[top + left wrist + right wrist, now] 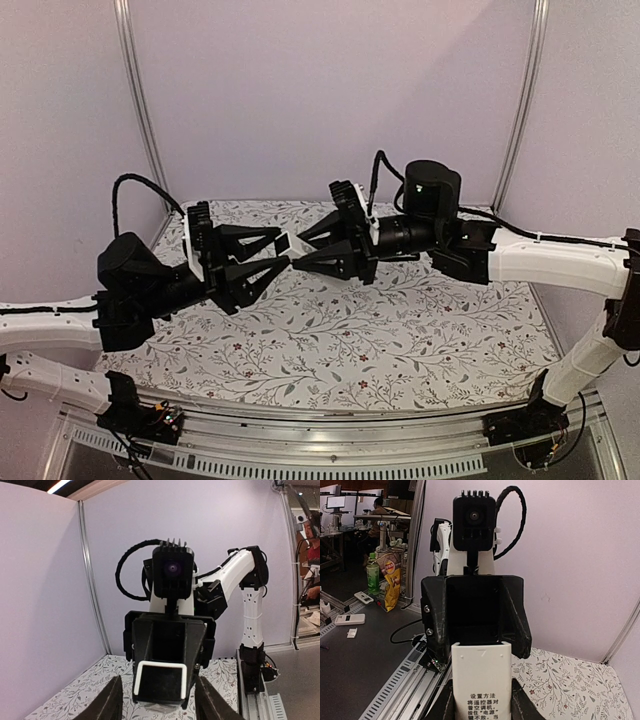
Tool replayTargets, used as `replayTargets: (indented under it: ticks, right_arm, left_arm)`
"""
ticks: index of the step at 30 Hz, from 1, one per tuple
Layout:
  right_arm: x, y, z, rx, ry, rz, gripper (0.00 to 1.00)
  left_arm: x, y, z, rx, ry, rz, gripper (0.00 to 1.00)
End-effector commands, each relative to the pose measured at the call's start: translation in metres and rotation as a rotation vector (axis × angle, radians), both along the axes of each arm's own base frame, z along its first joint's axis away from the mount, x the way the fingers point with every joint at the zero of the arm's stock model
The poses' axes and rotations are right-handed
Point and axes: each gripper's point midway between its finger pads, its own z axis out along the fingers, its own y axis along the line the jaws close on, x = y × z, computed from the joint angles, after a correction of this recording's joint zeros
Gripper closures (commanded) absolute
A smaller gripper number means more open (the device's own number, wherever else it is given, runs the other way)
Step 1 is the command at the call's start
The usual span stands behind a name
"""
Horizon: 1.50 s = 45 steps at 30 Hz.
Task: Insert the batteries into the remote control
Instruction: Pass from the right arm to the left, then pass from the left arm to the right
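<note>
So the right gripper (481, 709) is clamping the remote control (481, 675), aiming its long axis straight at the left gripper (158, 707), whose jaws are hanging apart either side of its end.

White remote control (481, 675) with black Chinese print, above a pale grey tablecloth (400, 330) patterned with grey leafy vines and small dark red blossoms, black left gripper (159, 702), black right gripper (481, 707), white arms (560, 262) with black joints, pale lilac walls (330, 90) behind the tablecloth
</note>
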Motion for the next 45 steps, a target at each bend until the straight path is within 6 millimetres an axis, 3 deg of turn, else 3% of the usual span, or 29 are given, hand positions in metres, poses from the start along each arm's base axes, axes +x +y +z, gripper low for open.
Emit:
replayTargets:
  ticks: [1,8,15,17,19,20,23,24,26,30,33,35,37,40,41,45]
  right_arm:
    - [-0.012,-0.010,0.018,0.055,-0.026,0.020,0.86]
    - [-0.016,-0.015,0.019,0.066,-0.034,0.023,0.87]
    - [-0.017,-0.019,0.018,0.067,-0.035,0.010,0.87]
    - [-0.016,-0.019,0.018,0.065,-0.032,0.000,0.86]
    - [-0.010,-0.018,0.015,0.059,-0.022,-0.037,0.74]
    - [-0.005,-0.018,0.013,0.054,-0.014,-0.066,0.61]
    - [0.016,-0.019,0.003,0.033,0.012,-0.199,0.05]
    - [0.023,-0.021,0.001,0.026,0.021,-0.247,0.02]
    - [0.039,-0.028,-0.004,0.010,0.045,-0.354,0.01]
    - [0.073,-0.049,-0.014,-0.002,0.093,-0.600,0.01]
    - [0.081,-0.055,-0.023,0.001,0.118,-0.689,0.01]
    - [0.089,-0.052,-0.031,-0.008,0.100,-0.762,0.01]
    - [0.100,-0.046,-0.034,-0.019,0.076,-0.833,0.02]
    - [0.107,-0.019,-0.043,-0.055,0.024,-0.832,0.02]
    - [0.109,-0.007,-0.056,-0.083,0.009,-0.815,0.02]
    - [0.094,0.028,-0.084,-0.143,-0.058,-0.638,0.03]
  left_arm:
    - [0.001,-0.006,0.008,-0.008,-0.022,0.002,0.53]
    - [0.003,-0.021,0.004,0.003,0.031,-0.034,0.54]
    - [0.001,-0.026,0.006,-0.009,0.034,-0.056,0.97]
    - [0.001,-0.027,0.005,-0.007,0.036,-0.053,1.00]
    - [0.006,-0.026,0.005,-0.016,0.071,-0.033,1.00]
    - [0.011,-0.025,0.005,-0.020,0.090,-0.008,1.00]
    - [0.035,-0.021,-0.002,0.025,0.188,0.115,1.00]
    - [0.045,-0.018,-0.005,0.046,0.228,0.174,1.00]
    - [0.071,-0.005,-0.016,0.091,0.336,0.338,1.00]
    - [0.116,0.045,-0.041,0.083,0.604,0.659,1.00]
    - [0.119,0.063,-0.055,-0.003,0.721,0.682,1.00]
    - [0.118,0.066,-0.050,-0.077,0.738,0.663,1.00]
    - [0.120,0.067,-0.049,-0.094,0.748,0.675,1.00]
    - [0.123,0.065,-0.051,-0.085,0.759,0.693,1.00]
    - [0.124,0.064,-0.051,-0.084,0.762,0.691,1.00]
    - [0.123,0.065,-0.051,-0.089,0.766,0.687,1.00]
